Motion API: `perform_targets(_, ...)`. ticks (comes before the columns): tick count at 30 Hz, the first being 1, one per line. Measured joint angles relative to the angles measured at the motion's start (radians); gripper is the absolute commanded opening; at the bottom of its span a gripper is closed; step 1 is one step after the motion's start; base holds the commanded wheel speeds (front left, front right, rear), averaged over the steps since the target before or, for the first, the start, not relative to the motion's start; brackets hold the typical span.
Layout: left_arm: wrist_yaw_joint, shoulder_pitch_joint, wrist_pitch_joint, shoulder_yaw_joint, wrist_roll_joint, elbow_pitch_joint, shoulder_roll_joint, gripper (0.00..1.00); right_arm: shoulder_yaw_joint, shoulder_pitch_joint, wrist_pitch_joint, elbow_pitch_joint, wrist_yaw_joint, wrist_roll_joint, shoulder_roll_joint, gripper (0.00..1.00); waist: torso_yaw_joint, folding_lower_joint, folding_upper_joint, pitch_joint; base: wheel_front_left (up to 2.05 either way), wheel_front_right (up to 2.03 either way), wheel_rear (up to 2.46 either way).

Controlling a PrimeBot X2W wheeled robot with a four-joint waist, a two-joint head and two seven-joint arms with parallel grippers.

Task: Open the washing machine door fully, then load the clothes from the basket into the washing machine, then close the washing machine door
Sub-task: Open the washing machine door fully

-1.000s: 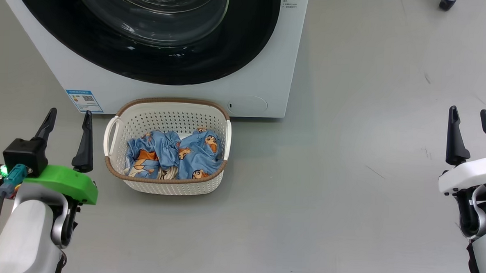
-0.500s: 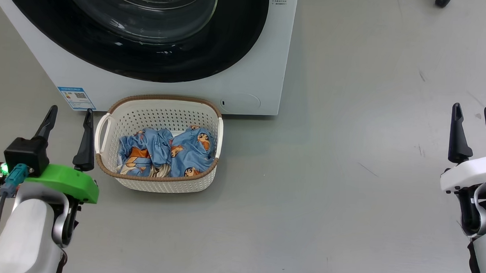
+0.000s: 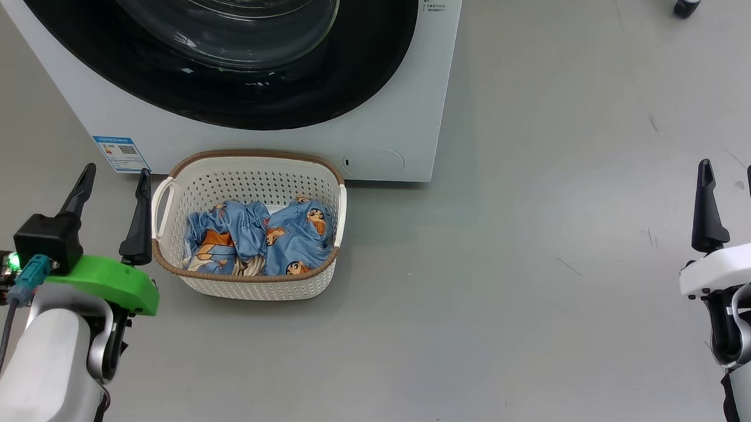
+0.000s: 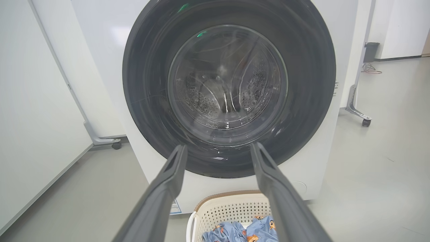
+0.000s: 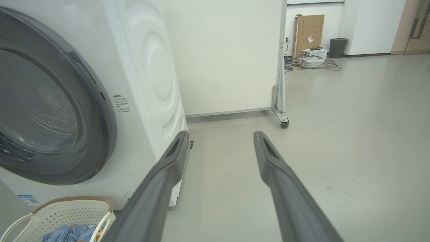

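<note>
The washing machine door (image 3: 218, 39) is shut, flush against the washing machine (image 3: 428, 99), directly ahead of the left gripper (image 3: 116, 174). Both grippers have their fingers spread and hold nothing. The right gripper (image 3: 729, 169) hovers well apart, over the floor (image 3: 537, 275).

The door is rigid, probably heavy, and glossy, so fingers are likely to slide on the black rim. Take hold at the edge recess, which appears to sit on the rim's right side, though it is hard to make out.

The clothes (image 3: 260, 238) lie crumpled in the basket (image 3: 250, 167), just in front of the machine. They are soft and light: pinch a raised fold.
</note>
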Motion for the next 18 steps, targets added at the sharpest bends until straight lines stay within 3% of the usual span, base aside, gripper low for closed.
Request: perform_targets(18,-0.008,0.031,0.0,0.009,0.009,-0.011,-0.03,1.0,-0.035,0.016,0.0,-0.012,0.001,-0.007,0.011,1.0,0.013,0.0,0.0,-0.005,0.0,0.0,0.0)
